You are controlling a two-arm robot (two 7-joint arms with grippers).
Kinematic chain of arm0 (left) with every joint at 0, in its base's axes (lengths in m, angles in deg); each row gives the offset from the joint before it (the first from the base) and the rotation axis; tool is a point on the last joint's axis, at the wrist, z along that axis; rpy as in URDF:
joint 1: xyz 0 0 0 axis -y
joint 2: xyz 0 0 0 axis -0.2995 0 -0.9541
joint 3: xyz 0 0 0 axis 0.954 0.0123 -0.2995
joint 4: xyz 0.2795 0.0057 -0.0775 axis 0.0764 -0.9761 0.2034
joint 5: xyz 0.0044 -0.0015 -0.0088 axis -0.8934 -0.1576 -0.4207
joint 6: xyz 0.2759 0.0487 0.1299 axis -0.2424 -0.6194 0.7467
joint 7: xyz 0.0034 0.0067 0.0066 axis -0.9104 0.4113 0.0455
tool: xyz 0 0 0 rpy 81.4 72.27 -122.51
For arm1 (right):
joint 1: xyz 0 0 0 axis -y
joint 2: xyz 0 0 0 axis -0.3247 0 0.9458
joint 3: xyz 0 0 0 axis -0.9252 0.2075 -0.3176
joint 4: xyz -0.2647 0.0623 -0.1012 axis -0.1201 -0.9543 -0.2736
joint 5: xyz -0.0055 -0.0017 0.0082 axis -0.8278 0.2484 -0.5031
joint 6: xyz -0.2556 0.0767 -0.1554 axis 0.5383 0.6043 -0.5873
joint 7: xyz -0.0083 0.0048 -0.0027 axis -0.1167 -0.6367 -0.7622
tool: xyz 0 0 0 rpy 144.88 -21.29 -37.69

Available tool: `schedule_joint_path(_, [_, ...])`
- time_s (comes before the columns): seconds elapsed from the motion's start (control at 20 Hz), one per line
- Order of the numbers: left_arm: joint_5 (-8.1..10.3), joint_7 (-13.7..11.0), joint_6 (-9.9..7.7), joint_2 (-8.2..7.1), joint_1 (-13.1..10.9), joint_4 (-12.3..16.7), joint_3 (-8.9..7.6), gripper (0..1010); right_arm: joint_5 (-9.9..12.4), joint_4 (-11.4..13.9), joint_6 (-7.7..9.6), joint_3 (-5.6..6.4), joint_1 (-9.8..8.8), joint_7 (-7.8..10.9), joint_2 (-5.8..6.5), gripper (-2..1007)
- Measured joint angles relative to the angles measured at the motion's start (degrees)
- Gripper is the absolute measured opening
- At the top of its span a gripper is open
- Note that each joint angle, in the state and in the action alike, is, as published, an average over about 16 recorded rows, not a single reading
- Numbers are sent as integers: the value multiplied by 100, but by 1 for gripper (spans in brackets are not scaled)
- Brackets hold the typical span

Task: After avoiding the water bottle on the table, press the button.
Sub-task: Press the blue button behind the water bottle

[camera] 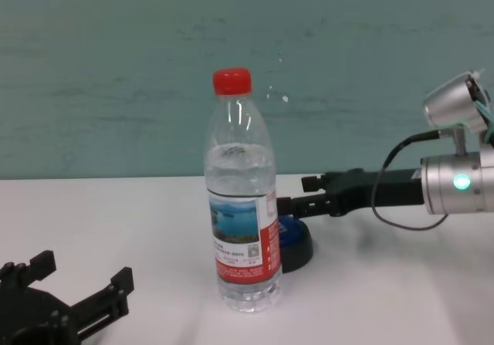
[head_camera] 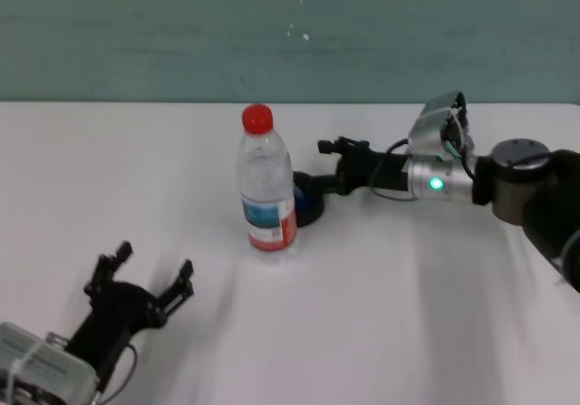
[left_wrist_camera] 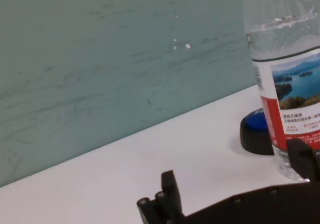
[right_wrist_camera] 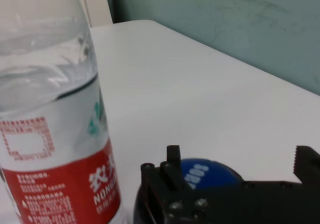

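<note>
The water bottle (head_camera: 266, 188) stands upright on the white worktop (head_camera: 408, 305), red cap on. Just behind it, partly hidden, sits the button (head_camera: 305, 201). The right claw (head_camera: 328, 162) reaches in from the right over the button. The left claw (head_camera: 152, 278) rests spread at the near left, well apart from the bottle.

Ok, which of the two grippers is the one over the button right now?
The right gripper: it reaches in from the right, fingertips above the blue button behind the water bottle. The left gripper sits open near the table's front edge.
</note>
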Motion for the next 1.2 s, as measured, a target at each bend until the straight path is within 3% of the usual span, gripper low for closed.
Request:
schedule_joint_path(0.45, [0,0,0,0,0,0,0,1000,-94,527,225,122,-326,-167,135,1004])
schedule_joint_path(1.2, [0,0,0,0,0,0,0,1000,-168,714,333,183,-463,-265,185,1004])
